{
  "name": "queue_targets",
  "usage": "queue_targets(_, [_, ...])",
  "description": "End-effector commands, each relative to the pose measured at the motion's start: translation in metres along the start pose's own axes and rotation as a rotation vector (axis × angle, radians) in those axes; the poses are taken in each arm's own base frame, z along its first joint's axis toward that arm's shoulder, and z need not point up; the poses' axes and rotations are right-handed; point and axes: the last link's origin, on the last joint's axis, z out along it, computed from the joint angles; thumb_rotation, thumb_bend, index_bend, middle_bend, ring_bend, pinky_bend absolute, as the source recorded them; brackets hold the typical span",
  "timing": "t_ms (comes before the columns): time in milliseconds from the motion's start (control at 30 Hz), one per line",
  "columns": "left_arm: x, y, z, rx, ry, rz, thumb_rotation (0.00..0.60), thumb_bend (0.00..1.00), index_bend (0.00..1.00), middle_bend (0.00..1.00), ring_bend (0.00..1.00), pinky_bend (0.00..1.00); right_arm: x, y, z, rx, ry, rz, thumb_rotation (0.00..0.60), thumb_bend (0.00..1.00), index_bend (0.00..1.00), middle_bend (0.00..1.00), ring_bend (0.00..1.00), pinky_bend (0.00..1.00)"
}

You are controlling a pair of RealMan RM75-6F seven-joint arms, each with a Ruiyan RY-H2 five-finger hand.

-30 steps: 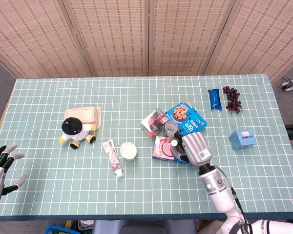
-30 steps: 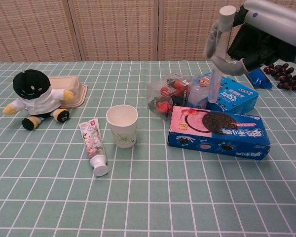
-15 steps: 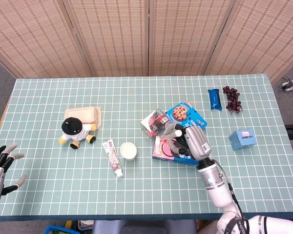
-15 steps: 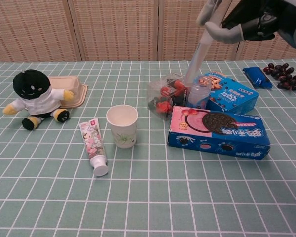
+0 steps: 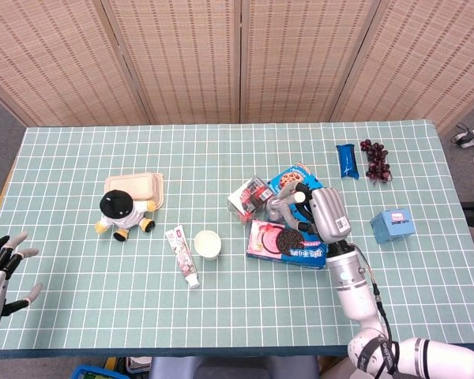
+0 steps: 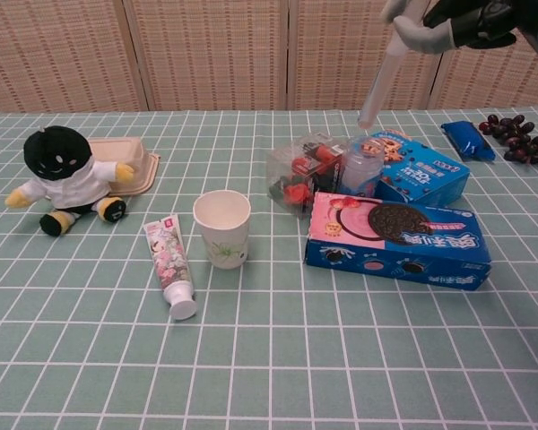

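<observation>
Hovering with fingers nearly closed, right hand (image 5: 325, 212) overhangs cookie box (image 6: 397, 240) lying lengthwise left-right.

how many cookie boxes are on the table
2. The pink-and-blue cookie box lies flat at the front; the blue cookie box lies just behind it, beside the clear jar. None seems hidden.

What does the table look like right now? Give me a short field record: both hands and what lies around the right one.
right hand: raised over the snack cluster, fingers nearly closed, holding a clear tube
nearest thing: small clear plastic jar, upright, below the fingers
beside jar: clear plastic box with red contents; blue cookie box behind
in front: flat blue and pink sandwich-cookie box
left hand: at the table's left edge, fingers apart, holding nothing
further left: white paper cup, toothpaste tube, black-headed plush doll
</observation>
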Motion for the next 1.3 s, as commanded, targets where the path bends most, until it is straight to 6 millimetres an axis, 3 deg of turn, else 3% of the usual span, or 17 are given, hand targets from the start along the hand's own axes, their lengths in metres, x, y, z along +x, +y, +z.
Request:
queue_targets(33, [0.0,0.0,0.0,-0.002,-0.002,-0.003,0.6,0.27,0.36,0.14,0.08,0.3,-0.002,0.006,0.004,-0.018,0.002,-0.001,0.6,0.79,0.74,1.0,1.0,1.0])
queue_targets(1300, [0.004,-0.002,-0.002,-0.003,0.007,-0.021,0.6,0.27,0.36,0.14,0.08,0.3,-0.051,0.042,0.02,-0.088,-0.096,0.032,0.6,0.78,0.74,1.0,1.0,1.0])
